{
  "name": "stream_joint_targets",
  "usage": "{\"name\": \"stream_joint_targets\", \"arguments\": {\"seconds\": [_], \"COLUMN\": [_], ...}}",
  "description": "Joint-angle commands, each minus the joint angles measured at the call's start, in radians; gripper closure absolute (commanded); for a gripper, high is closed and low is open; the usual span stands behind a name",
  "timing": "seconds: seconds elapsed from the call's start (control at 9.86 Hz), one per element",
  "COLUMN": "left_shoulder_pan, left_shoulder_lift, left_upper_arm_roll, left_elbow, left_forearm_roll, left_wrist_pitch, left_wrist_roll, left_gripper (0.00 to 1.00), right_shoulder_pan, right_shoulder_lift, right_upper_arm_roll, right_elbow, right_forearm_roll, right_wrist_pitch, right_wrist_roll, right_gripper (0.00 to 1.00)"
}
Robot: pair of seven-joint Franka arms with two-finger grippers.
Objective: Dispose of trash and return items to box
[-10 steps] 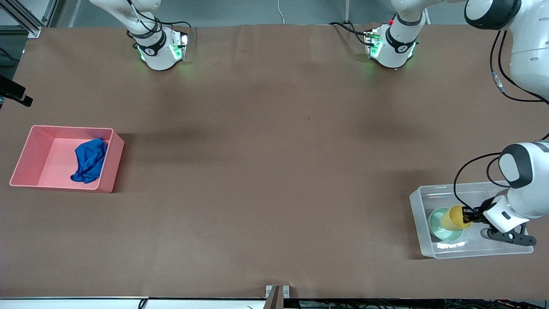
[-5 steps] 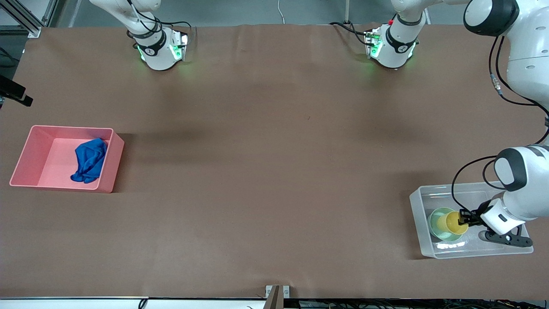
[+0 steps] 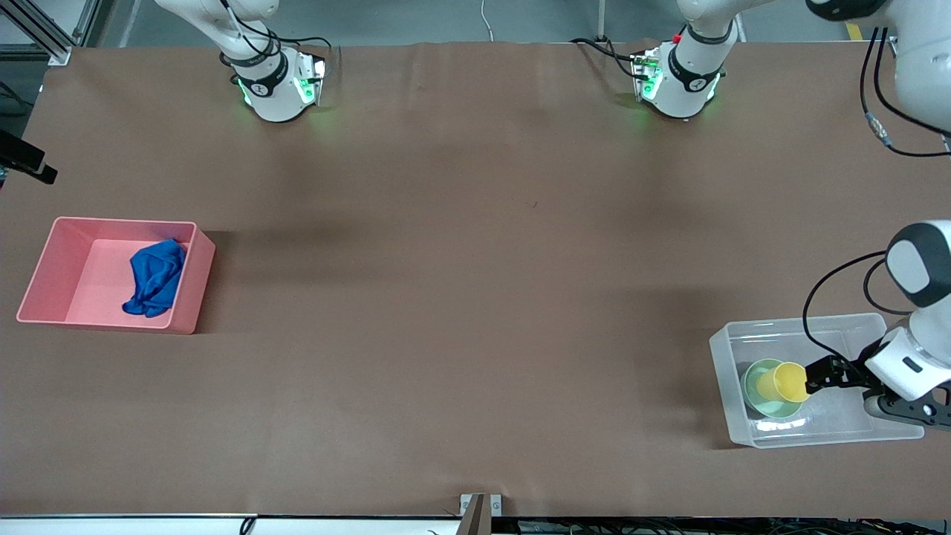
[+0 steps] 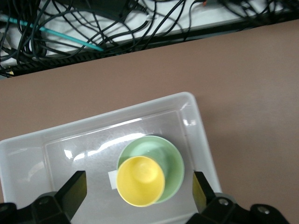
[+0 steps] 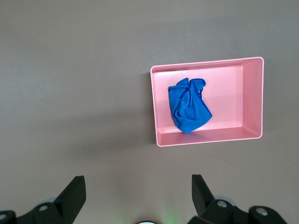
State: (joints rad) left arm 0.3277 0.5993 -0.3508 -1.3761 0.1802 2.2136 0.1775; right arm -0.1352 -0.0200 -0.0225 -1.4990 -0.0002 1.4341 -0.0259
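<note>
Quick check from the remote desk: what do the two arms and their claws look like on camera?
Both arms are glossy white with dark grey joint caps; the bases that glow green along the table's edge belong to two other arms. Black cables loop along the left arm, which ends in a white wrist and a black left claw. The right claw shows black, wedge-shaped fingers on black mounts.

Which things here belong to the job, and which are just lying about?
Job:
- blue pouch, in pink bin
- yellow cup, in green bowl
- clear tub, holding both

Lying about:
- cables off the table edge
</note>
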Motion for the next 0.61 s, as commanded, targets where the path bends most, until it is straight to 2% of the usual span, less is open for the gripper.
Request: {"name": "stream_joint_targets", "arguments": {"seconds": [0.0, 0.1, 0.2, 0.41, 0.51], "left_shoulder_pan": [0.005, 0.008, 0.008, 0.014, 0.014], "left_shoulder_lift": [-0.137, -0.194, -0.249, -0.332, -0.379], "left_upper_arm_roll": [-0.043, -0.072, -0.104, -0.163, -0.171], "left_elbow": [-0.183, -0.225, -0.248, -0.236, -0.225], "left_forearm_roll": [0.019, 0.018, 0.016, 0.01, -0.026], "left_wrist_pitch": [0.005, -0.002, -0.07, -0.208, -0.279], "left_wrist_roll": [-0.108, -0.133, -0.166, -0.194, -0.188], "left_gripper": [0.0, 0.0, 0.0, 0.0, 0.0], "right_shoulder_pan": [-0.003, -0.003, -0.003, -0.003, -0.003], "right_shoulder_lift": [-0.012, -0.012, -0.012, -0.012, -0.012], "right_upper_arm_roll": [0.001, 0.001, 0.001, 0.001, 0.001], "right_elbow": [-0.006, -0.006, -0.006, -0.006, -0.006], "right_forearm_roll": [0.008, 0.008, 0.009, 0.008, 0.008], "right_wrist_pitch": [-0.006, -0.006, -0.006, -0.006, -0.006], "right_wrist_roll": [-0.006, -0.006, -0.006, -0.006, -0.006], "right_gripper": [0.0, 0.0, 0.0, 0.0, 0.0]}}
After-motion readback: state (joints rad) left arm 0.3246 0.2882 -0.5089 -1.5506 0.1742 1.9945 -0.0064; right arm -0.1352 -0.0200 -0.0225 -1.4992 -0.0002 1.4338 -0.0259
